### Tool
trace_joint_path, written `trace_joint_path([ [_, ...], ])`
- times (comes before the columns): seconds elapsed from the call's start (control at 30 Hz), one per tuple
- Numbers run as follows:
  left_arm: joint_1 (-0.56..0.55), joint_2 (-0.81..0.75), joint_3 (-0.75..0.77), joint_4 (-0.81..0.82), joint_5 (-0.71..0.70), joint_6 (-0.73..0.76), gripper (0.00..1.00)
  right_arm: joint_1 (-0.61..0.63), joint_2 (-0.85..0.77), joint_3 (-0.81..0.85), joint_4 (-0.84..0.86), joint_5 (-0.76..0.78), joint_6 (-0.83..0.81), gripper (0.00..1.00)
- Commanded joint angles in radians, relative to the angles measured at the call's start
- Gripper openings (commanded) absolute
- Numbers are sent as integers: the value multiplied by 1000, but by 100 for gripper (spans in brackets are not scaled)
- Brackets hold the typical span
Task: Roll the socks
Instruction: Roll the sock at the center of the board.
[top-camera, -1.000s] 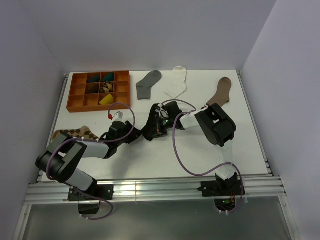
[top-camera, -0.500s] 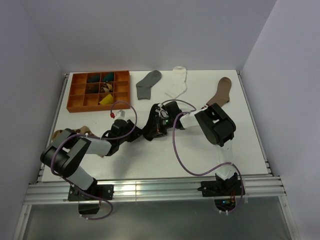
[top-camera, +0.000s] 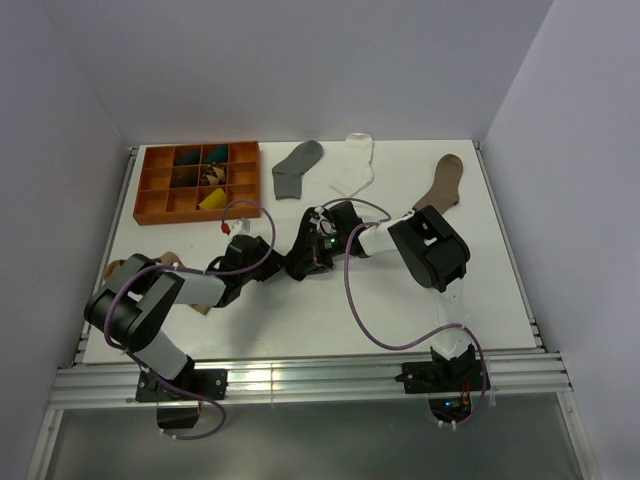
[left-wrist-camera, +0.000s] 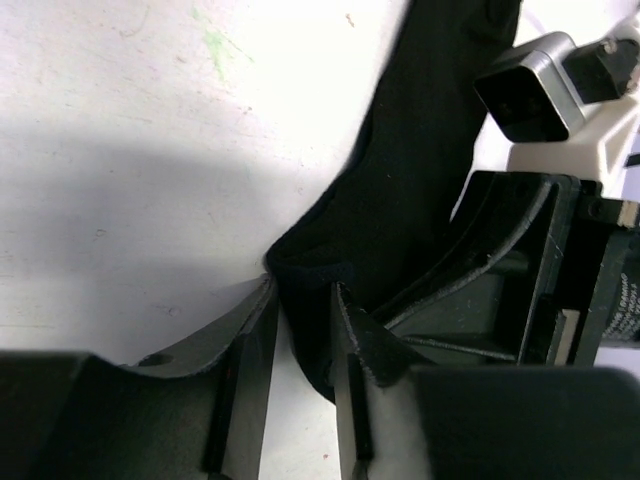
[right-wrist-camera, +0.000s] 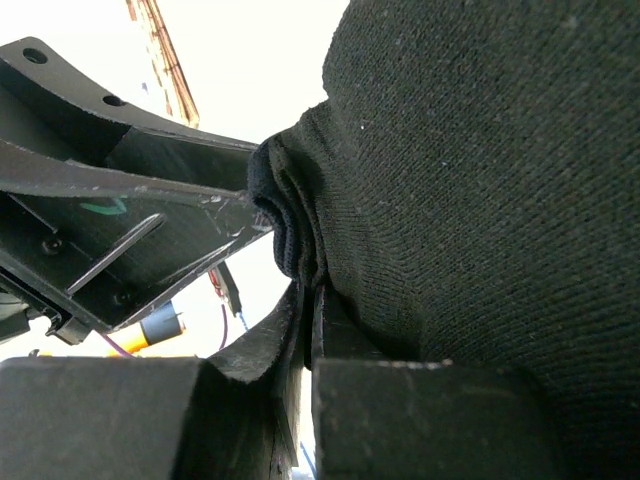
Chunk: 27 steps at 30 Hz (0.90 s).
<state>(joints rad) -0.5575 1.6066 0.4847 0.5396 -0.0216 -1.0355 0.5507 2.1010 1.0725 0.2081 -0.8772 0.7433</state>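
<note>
The black sock (top-camera: 298, 242) lies bunched mid-table between my two grippers. In the left wrist view the black sock (left-wrist-camera: 420, 150) stretches away from my left gripper (left-wrist-camera: 305, 295), whose jaws are closing on a folded end of it. My left gripper (top-camera: 280, 268) meets my right gripper (top-camera: 301, 266) at the sock. In the right wrist view my right gripper (right-wrist-camera: 312, 290) is shut tight on a rolled edge of the black sock (right-wrist-camera: 480, 180). A grey sock (top-camera: 297, 167) and a white sock (top-camera: 355, 170) lie flat at the back.
An orange compartment tray (top-camera: 150, 212) with small items stands at the back left. A brown sock (top-camera: 442, 185) lies at the back right. A diamond-patterned sock (top-camera: 128, 268) is partly hidden under my left arm. Purple cables loop over the table.
My left arm's elbow has drawn in towards the table's middle, covering more of the patterned sock. My right gripper keeps its hold on the black sock, and my left is still closing on it.
</note>
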Motion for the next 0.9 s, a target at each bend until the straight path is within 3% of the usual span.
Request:
trace_joint_path([
  [0.0,-2,27,25,-104,-60,-23,33,-5,28,17,-41,47,-13,0],
  [0.23,-2,27,49,-216,-120,-69,24,-3,14,18,-68,70,-35,4],
  [0.57,-5,78,149,-405,-147,-75,10,5,-107,-19,-105,188,-119,41],
  [0.87,-38,75,212,-484,-184,-34,7,55,-298,-91,-119,424,-244,46],
])
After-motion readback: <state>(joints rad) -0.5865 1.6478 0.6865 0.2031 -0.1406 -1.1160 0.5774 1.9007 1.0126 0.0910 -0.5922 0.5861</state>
